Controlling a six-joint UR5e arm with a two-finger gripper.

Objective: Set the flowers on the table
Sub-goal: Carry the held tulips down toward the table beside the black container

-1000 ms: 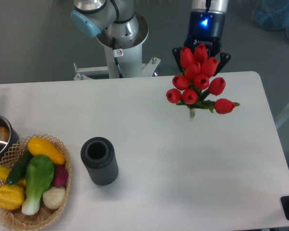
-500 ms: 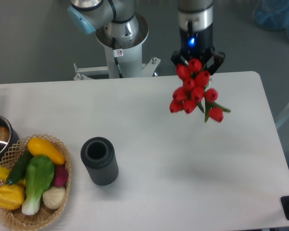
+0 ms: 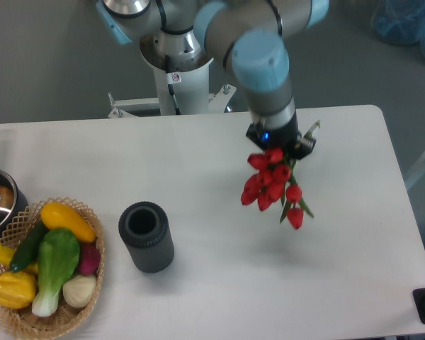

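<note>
Since the earlier frames, the arm has swung from the far edge toward the middle of the table (image 3: 198,156), and the gripper (image 3: 280,144) has tipped over so that the flowers (image 3: 273,185) now hang head-down toward 6 o'clock instead of pointing up at the camera. Both fingers are pinched on the tied stems of the flowers; a short green stem end shows past the gripper at about 2 o'clock. Red blooms trail below and slightly left of the gripper, with one bloom lowest at about 5 o'clock. A faint shadow lies on the tabletop beneath the bunch, which suggests the flowers are above the surface and not resting on it; contact cannot be confirmed from this single view. Task progress is judged as mid-way: the bunch is carried over the right half of the table, but not yet laid down or released. Remaining steps are lowering the bunch until it lies on the surface, parting the fingers, and withdrawing. A dark cylinder (image 3: 147,237) stands well apart at 8 o'clock from the flowers, and a basket (image 3: 85,294) of vegetables sits at the near left corner.
</note>
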